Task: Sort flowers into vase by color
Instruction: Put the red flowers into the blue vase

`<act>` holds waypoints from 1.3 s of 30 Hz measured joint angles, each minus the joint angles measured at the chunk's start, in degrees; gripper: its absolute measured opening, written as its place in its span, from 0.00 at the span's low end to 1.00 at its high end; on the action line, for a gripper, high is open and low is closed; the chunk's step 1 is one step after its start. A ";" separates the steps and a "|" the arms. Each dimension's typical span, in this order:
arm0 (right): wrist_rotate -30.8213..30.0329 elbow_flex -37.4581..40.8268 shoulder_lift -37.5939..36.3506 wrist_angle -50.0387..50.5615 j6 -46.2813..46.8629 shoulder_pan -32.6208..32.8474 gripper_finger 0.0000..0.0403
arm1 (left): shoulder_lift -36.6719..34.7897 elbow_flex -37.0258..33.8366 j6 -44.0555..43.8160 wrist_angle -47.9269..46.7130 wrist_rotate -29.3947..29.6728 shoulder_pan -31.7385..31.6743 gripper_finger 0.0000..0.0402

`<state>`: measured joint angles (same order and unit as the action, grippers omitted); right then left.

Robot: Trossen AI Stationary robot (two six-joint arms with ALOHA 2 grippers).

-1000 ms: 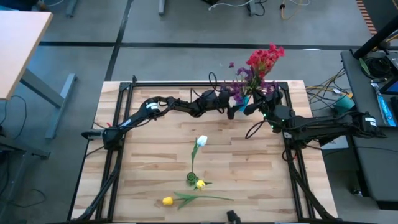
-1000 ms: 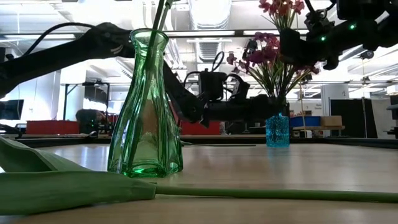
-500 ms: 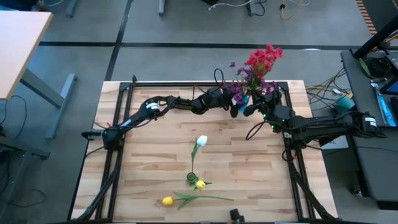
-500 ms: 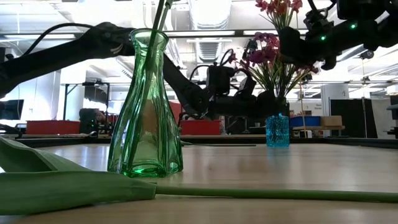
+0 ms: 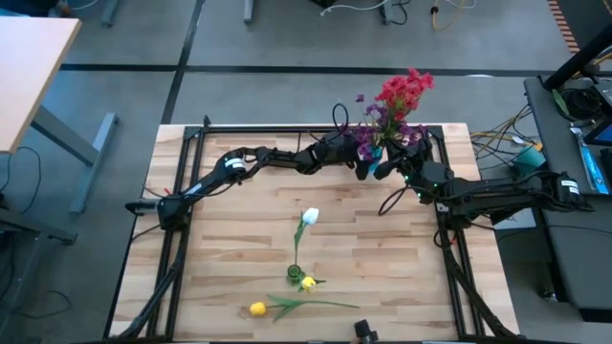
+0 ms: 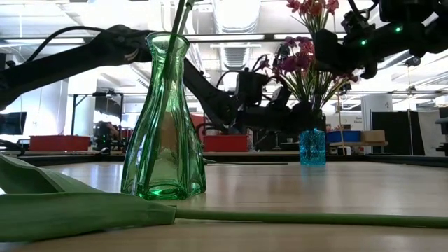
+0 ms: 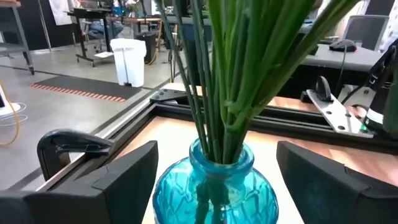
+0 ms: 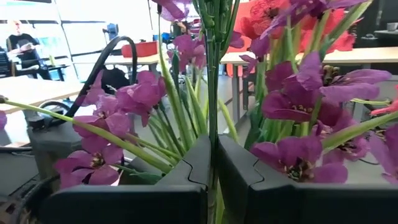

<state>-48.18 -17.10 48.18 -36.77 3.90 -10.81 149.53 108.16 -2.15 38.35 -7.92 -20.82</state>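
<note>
Seemingly upright flowers (image 5: 394, 105) in blue vase (image 7: 214, 186)

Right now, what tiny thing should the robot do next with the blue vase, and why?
Probably close the left claw on the blue vase. Its fingers stand open on either side of the vase neck, while the right claw is shut on a green stem above it, so steadying the vase likely comes first.

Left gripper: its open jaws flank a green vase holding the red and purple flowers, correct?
Not quite: the vase between the left gripper's open jaws is blue, not green, as the left wrist view shows. The green vase stands elsewhere. The rest holds: it carries the red and purple flowers.
</note>
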 joint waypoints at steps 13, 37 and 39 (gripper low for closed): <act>-1.32 -0.09 0.40 -0.90 2.03 -2.27 0.03 | 0.00 -0.02 0.48 0.13 1.41 0.02 0.67; -5.58 -0.17 13.68 -15.56 -2.25 -6.12 0.03 | 0.00 -0.02 1.73 -0.63 -0.15 0.24 0.35; -5.64 -0.17 14.67 -16.45 -2.32 -6.12 0.03 | 0.00 -0.02 1.90 -0.66 -1.07 0.22 0.33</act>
<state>-53.82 -17.28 62.86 -53.22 1.58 -16.93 149.53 108.14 -0.26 37.69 -9.00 -20.60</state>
